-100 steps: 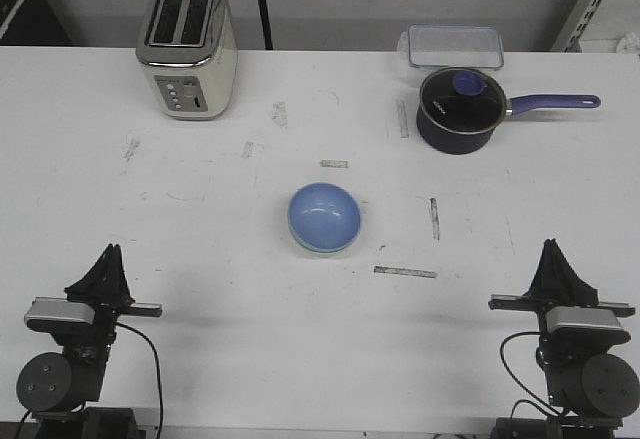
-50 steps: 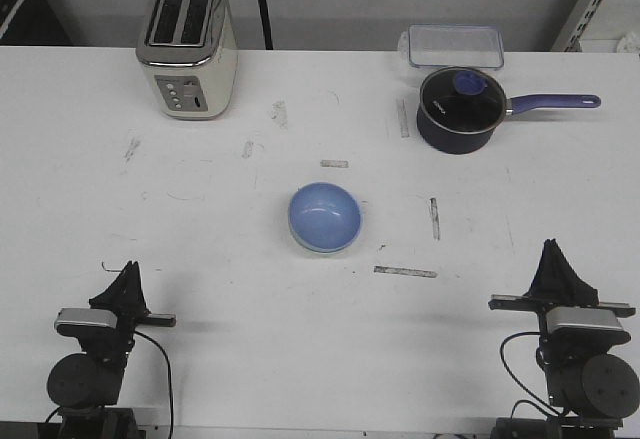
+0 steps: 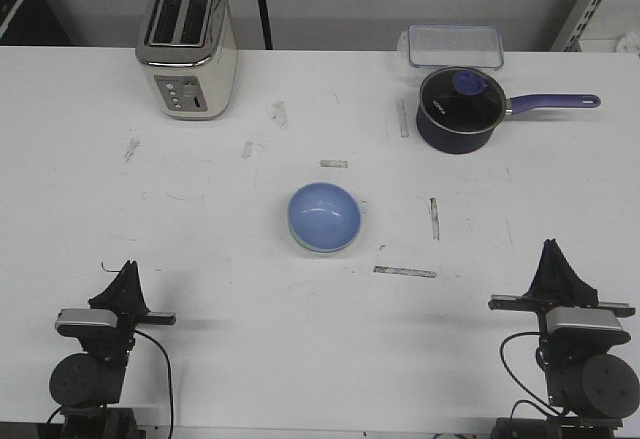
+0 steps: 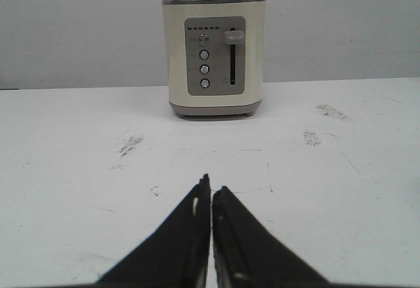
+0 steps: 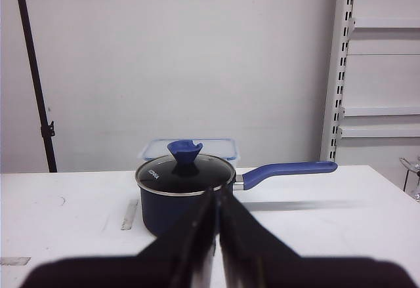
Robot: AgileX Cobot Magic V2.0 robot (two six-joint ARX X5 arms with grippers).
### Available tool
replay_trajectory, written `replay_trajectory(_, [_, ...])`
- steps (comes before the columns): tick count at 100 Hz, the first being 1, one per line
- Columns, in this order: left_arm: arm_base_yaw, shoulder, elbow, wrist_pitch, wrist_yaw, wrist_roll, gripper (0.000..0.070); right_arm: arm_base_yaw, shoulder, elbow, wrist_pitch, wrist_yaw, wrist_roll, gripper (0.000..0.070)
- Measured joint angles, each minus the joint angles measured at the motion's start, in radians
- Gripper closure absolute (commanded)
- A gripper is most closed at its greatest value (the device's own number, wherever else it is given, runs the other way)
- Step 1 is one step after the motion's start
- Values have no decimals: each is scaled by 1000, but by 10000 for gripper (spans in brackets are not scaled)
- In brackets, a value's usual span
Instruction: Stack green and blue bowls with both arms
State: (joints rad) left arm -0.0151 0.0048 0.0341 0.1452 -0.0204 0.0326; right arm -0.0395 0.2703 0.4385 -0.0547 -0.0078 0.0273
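Bowls are at the middle of the white table (image 3: 200,249): you see the blue bowl (image 3: 324,215) sitting inside the green bowl (image 3: 305,246), of which only a thin pale rim shows under the blue one at its near-left edge. So the two are already nested, open side up, and nothing touches them.

Your left gripper (image 3: 125,281) stands at the near-left corner of the table, well apart from the bowls. In the left wrist view the left gripper (image 4: 210,193) has its two black fingers pressed together, with only a hairline between the tips, and they hold nothing. It points toward the cream toaster (image 4: 214,54), which stands upright at the far-left side of the table.

Your right gripper (image 3: 553,259) stands at the near-right corner, also well apart from the bowls. In the right wrist view the right gripper (image 5: 216,199) is closed too, the fingers meeting at the tips, with nothing between them. It looks toward the dark navy saucepan (image 5: 184,199) with a glass lid and a blue handle that points to the right. Behind the saucepan you see a clear plastic box (image 3: 455,45) with a lid, near the far edge of the table.

Some short grey marks (image 3: 405,272) lie on the table surface around the bowls.
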Motion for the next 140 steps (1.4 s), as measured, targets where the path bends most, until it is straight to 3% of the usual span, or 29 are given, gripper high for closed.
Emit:
replay_trajectory(115, [0,0,0,0,0,0,698,0,0,0,0,1,0,696])
replay_trajectory(140, [0,0,0,0,0,0,698,27,-50,-79,8,-43,0,697])
